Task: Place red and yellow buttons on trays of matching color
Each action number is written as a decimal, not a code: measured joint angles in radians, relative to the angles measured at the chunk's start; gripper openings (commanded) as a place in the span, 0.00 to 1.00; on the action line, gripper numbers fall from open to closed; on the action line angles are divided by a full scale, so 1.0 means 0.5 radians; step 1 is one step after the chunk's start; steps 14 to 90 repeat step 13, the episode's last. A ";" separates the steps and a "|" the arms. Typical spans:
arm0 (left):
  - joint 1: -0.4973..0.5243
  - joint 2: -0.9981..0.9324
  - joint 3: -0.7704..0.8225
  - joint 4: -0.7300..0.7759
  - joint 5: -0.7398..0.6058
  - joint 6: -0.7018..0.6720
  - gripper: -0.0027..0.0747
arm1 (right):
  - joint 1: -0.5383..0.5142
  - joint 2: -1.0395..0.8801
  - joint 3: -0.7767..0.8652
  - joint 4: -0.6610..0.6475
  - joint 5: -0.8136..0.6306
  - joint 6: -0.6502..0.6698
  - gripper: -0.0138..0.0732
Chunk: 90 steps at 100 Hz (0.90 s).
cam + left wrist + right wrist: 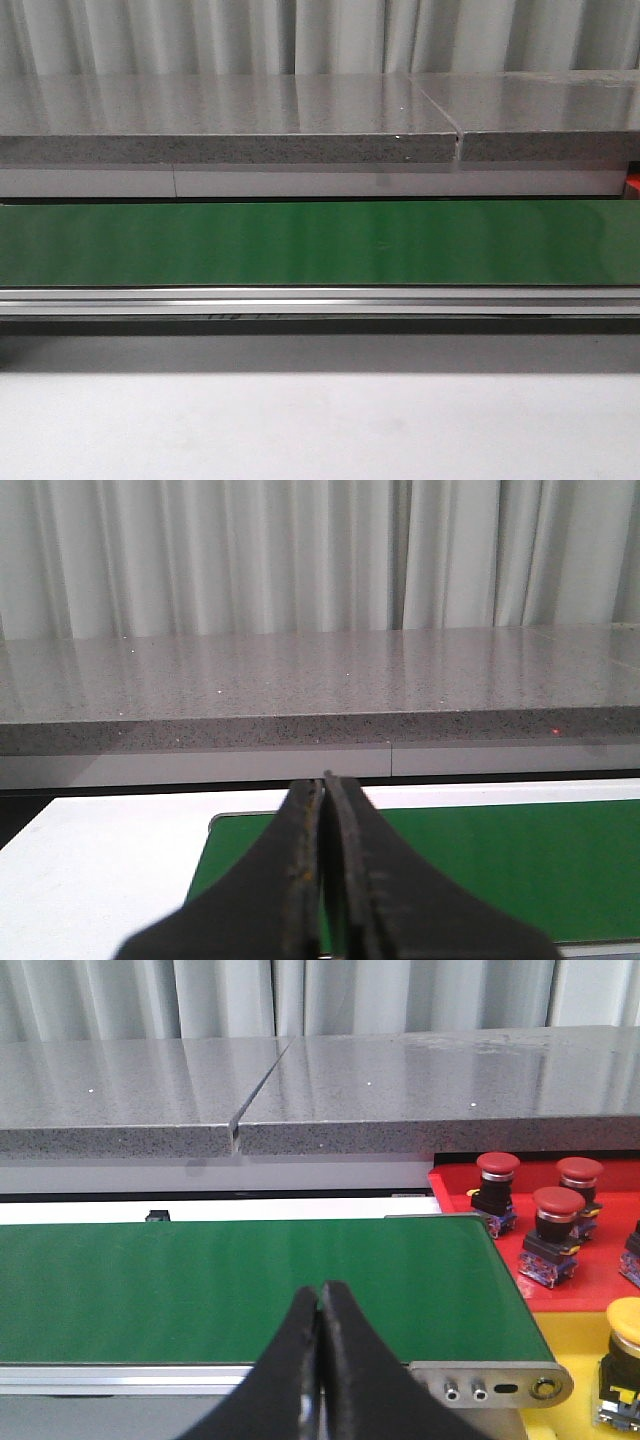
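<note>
Both jaws clenched on nothing, left gripper point(323, 780) and right gripper point(319, 1290) over bare green conveyor belt point(320, 242); risk: red mushroom-head buttons point(556, 1222) crowd red plastic tray point(455, 1182) past belt's end, so further drops may topple them.

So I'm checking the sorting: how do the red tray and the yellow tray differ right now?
The red tray holds at least four red buttons; the yellow tray shows one yellow button, cut off by the frame. The red tray sits nearer the stone counter, the yellow nearer the camera. Both adjoin the belt's end.
</note>
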<state>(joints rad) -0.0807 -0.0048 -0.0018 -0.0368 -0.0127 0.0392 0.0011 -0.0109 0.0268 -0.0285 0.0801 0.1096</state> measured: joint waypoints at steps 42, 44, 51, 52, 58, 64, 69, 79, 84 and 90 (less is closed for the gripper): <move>0.000 0.000 0.000 0.000 0.000 0.000 0.01 | 0.000 0.000 0.000 0.000 0.000 0.000 0.08; 0.000 0.000 0.000 0.000 0.000 0.000 0.01 | 0.000 0.000 0.000 0.000 0.000 0.000 0.08; 0.000 0.000 0.000 0.000 0.000 0.000 0.01 | 0.000 0.000 0.000 0.000 0.000 0.000 0.08; 0.000 0.000 0.000 0.000 0.000 0.000 0.01 | 0.000 0.000 0.000 0.000 0.000 0.000 0.08; 0.000 0.000 0.000 0.000 0.000 0.000 0.01 | 0.000 0.000 0.000 0.000 0.000 0.000 0.08; 0.000 0.000 0.000 0.000 0.000 0.000 0.01 | 0.000 0.000 0.000 0.000 0.000 0.000 0.08; 0.000 0.000 0.000 0.000 0.000 0.000 0.01 | 0.000 0.000 0.000 0.000 0.000 0.000 0.08; 0.000 0.000 0.000 0.000 0.000 0.000 0.01 | 0.000 0.000 0.000 0.000 0.000 0.000 0.08; 0.000 0.000 0.000 0.000 0.000 0.000 0.01 | 0.000 0.000 0.000 0.000 0.000 0.000 0.08; 0.000 0.000 0.000 0.000 0.000 0.000 0.01 | 0.000 0.000 0.000 0.000 0.000 0.000 0.08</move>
